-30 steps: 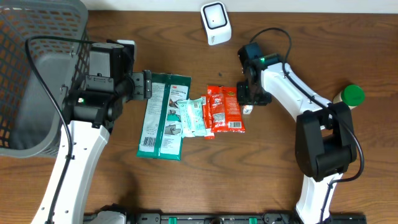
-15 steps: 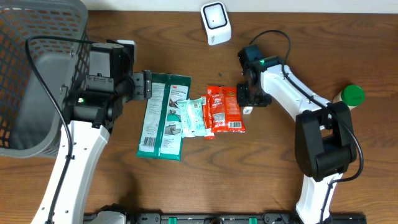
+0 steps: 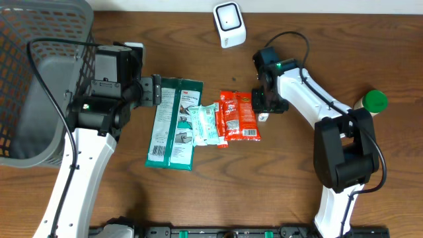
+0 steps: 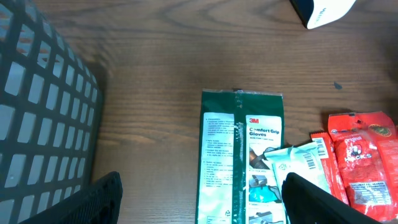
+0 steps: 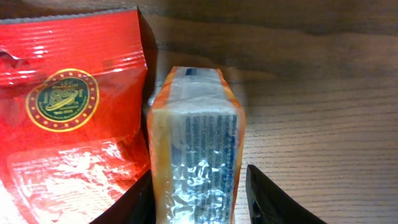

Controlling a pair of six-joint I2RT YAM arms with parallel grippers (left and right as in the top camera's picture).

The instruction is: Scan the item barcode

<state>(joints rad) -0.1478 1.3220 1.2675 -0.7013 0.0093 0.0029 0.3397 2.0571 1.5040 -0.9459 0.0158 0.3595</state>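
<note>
Right end effector (image 5: pixel 199 173) is closing around the packet (image 5: pixel 198 118), low over the tabletop (image 5: pixel 323 93), red bag (image 5: pixel 68 124) just beside. Lift clear first, then turn its barcode face toward the scanner (image 3: pixel 229 24) beyond. Left end effector (image 4: pixel 200 185) gapes wide.

Lower end of orange packet (image 5: pixel 198 143) off-frame.

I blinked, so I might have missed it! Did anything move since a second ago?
Nothing visibly moved. The right hand is still closing around the small orange-and-white wrapped packet beside the shiny red foil packet, and the left hand stays open above the flat green plastic package.
</note>
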